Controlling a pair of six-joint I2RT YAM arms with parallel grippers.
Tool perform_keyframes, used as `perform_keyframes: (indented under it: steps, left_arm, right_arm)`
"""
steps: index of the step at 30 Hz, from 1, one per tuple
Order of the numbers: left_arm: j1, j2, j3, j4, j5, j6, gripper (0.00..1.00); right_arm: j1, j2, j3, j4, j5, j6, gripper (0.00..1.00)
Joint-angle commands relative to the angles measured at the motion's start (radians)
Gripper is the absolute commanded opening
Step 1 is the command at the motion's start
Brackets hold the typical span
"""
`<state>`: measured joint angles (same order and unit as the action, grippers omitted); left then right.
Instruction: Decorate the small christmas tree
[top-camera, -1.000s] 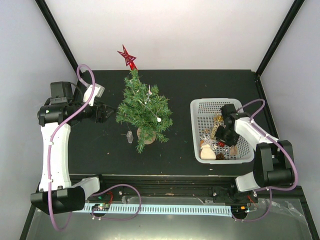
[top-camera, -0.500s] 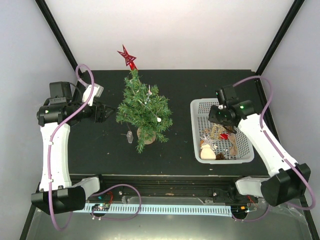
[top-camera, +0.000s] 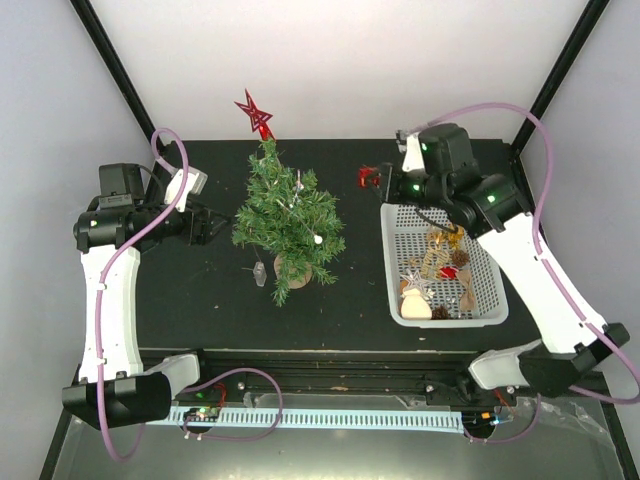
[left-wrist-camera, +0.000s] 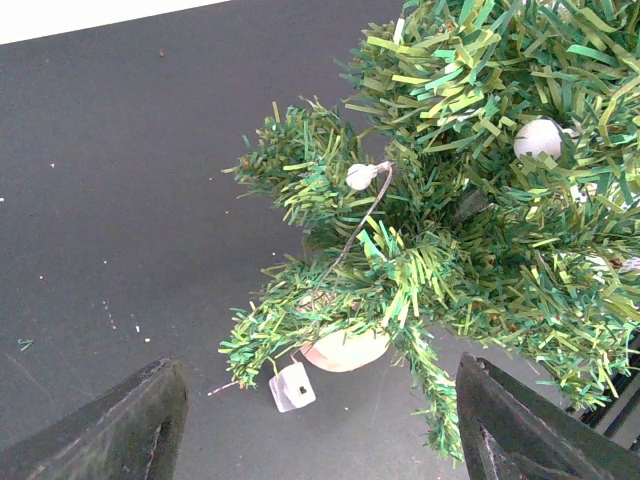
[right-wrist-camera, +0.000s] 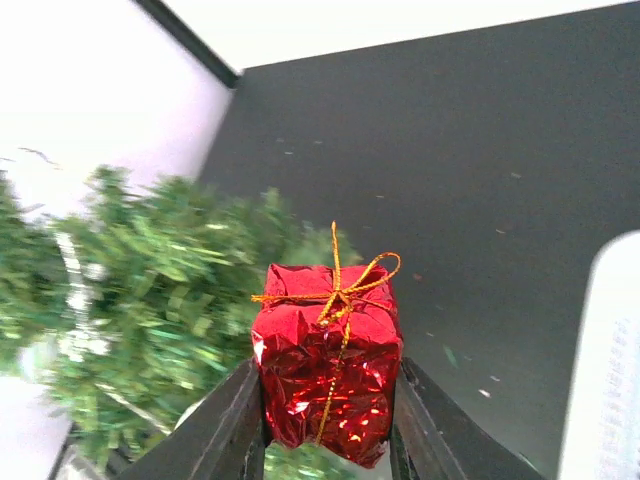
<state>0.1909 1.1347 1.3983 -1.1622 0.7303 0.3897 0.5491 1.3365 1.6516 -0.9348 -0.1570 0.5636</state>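
Note:
The small christmas tree (top-camera: 288, 222) stands upright on the black table, with a red star topper (top-camera: 255, 112), white beads and a clear hanging ornament (top-camera: 260, 275). It fills the left wrist view (left-wrist-camera: 470, 190), where its tan base (left-wrist-camera: 345, 350) shows. My left gripper (top-camera: 212, 228) is open and empty just left of the tree. My right gripper (top-camera: 372, 180) is shut on a red foil gift-box ornament (right-wrist-camera: 328, 355) with a gold string bow, held in the air between the tree and the basket.
A white plastic basket (top-camera: 392, 262) at the right holds several ornaments: a pale figure (top-camera: 415, 304), pine cones, silver star and gold pieces. Black frame posts stand at the back corners. A cable track runs along the near edge.
My right arm has lifted out of the basket and swung left and back toward the tree, carrying the red gift-box ornament. The left arm has not moved.

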Motion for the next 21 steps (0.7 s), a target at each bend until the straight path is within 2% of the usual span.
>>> perform_keyframes:
  steps: [1,6,10,17,21]
  left_arm:
    - [0.007,-0.014,0.014,0.004,0.031,-0.008,0.74]
    - [0.008,-0.023,0.010,0.001,0.030,-0.005,0.74]
    - [0.008,-0.031,-0.003,-0.006,0.025,0.001,0.74]
    - [0.007,-0.030,-0.002,-0.014,0.018,0.012,0.74]
    - [0.007,-0.023,-0.002,-0.008,0.025,0.009,0.74]
  right_arm:
    - [0.036,0.091,0.111,0.084,-0.126,-0.009,0.34]
    - [0.065,0.172,0.198,0.080,-0.195,-0.010,0.34]
    - [0.083,0.188,0.207,0.044,-0.174,-0.021,0.34]
    - [0.135,0.087,0.047,-0.041,-0.098,-0.059,0.34]
    - [0.147,0.000,-0.090,-0.011,-0.118,-0.032,0.34]
